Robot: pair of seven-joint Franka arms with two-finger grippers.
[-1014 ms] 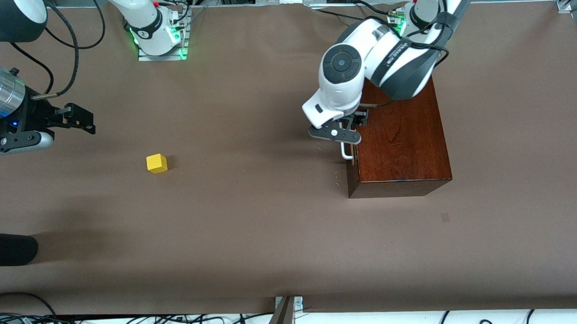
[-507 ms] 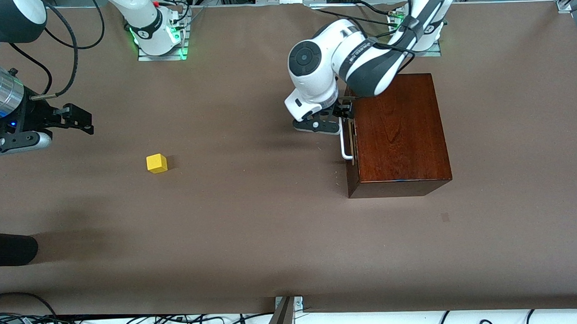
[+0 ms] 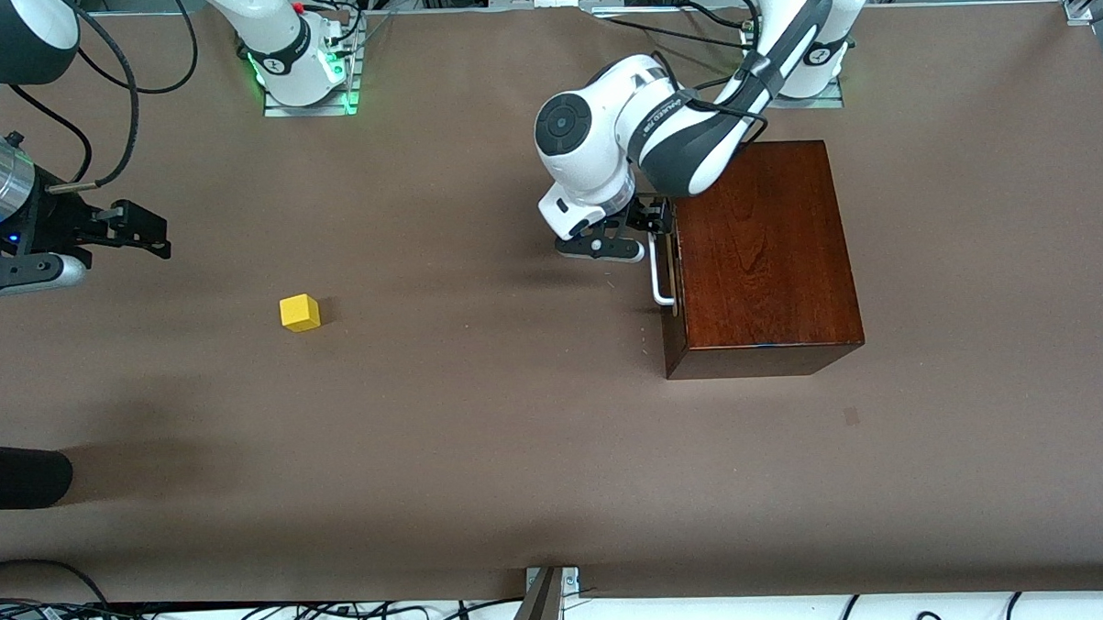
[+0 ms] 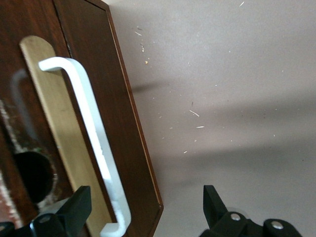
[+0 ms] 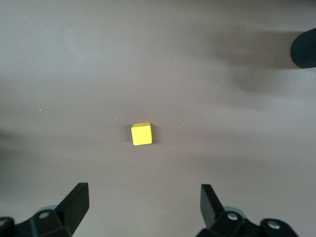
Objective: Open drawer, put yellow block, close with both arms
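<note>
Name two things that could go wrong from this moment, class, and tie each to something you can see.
1. The left gripper is open beside the shut drawer's handle, at its end rather than its middle. It may close on air, or an off-centre pull might skew the box.
2. The right gripper, open, hangs near the block but not over it. A poorly centred descent could knock the small cube aside.
</note>
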